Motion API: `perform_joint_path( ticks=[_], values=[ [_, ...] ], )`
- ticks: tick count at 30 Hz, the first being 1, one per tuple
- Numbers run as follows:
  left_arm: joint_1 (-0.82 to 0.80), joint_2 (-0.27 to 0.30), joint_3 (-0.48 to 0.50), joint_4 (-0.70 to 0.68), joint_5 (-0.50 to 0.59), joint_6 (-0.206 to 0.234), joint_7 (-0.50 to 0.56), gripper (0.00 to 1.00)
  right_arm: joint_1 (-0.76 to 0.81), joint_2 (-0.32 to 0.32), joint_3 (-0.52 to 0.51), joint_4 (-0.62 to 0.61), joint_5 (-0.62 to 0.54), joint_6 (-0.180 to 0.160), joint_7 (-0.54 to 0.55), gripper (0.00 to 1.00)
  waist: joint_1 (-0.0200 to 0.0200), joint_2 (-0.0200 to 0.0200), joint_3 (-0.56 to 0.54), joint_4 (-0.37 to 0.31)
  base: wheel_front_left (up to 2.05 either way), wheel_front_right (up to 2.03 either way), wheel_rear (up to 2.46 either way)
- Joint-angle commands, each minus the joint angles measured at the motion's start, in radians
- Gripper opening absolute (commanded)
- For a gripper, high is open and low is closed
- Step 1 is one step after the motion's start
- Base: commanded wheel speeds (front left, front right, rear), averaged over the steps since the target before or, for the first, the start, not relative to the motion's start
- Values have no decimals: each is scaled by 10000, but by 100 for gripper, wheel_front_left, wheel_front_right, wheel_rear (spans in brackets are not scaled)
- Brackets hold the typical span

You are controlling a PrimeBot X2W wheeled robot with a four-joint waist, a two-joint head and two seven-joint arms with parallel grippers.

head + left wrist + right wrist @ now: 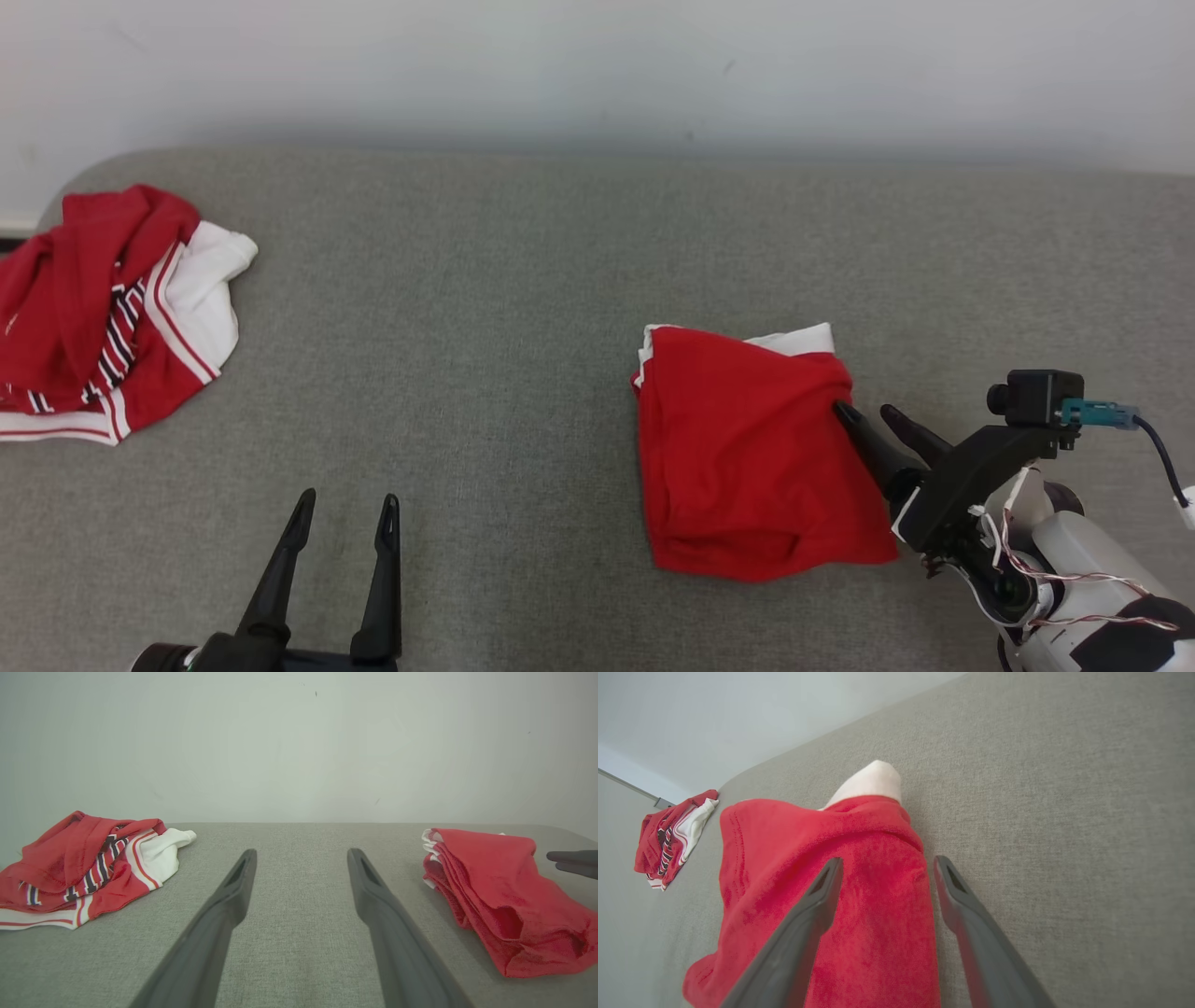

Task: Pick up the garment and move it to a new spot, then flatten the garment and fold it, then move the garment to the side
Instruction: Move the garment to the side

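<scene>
One folded garment point(747, 457) lies right of centre on the grey surface point(513, 327), the right gripper point(864, 409) spread wide astride its edge, apparently to shift it aside, while the left gripper point(348, 497) waits, wide and empty.

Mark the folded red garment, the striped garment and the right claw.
folded red garment point(747, 457), head view, middle of top layer.
striped garment point(84, 280), head view, red upper folds.
right claw point(862, 407), head view, midway between fingertips.
</scene>
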Motion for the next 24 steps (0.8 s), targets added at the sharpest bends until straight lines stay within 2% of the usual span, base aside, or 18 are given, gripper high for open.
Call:
perform_joint_path(
  ticks=[1,11,12,13,14,15,24],
  values=[
    [-163,-9,-26,63,-84,-66,-33,100,-166,5,128,118,84,-24,-2,100,-3,-2,557,323,0,0,0],
    [-540,11,-213,461,-171,-51,-35,100,-237,316,925,1076,793,-24,-169,100,-3,-2,704,413,0,0,0],
    [-548,30,-226,476,-181,-51,-35,100,-202,334,1008,1057,900,-24,-178,95,-3,-2,685,395,0,0,0],
    [-540,48,-231,493,-191,-52,-35,100,-167,320,1095,1045,975,-24,-197,47,-3,-2,655,372,0,0,0],
    [-525,63,-234,508,-196,-52,-35,100,-137,291,1186,1010,1040,-24,-247,33,-3,-2,617,345,0,0,0],
    [-503,76,-242,520,-194,-53,-35,100,-115,239,1264,969,1079,-24,-325,0,-3,-2,580,318,0,0,0],
    [-223,156,-287,442,-83,-53,-33,100,-78,-299,1820,647,1260,-24,-1442,0,-3,-2,226,-247,0,0,0]
  ],
)
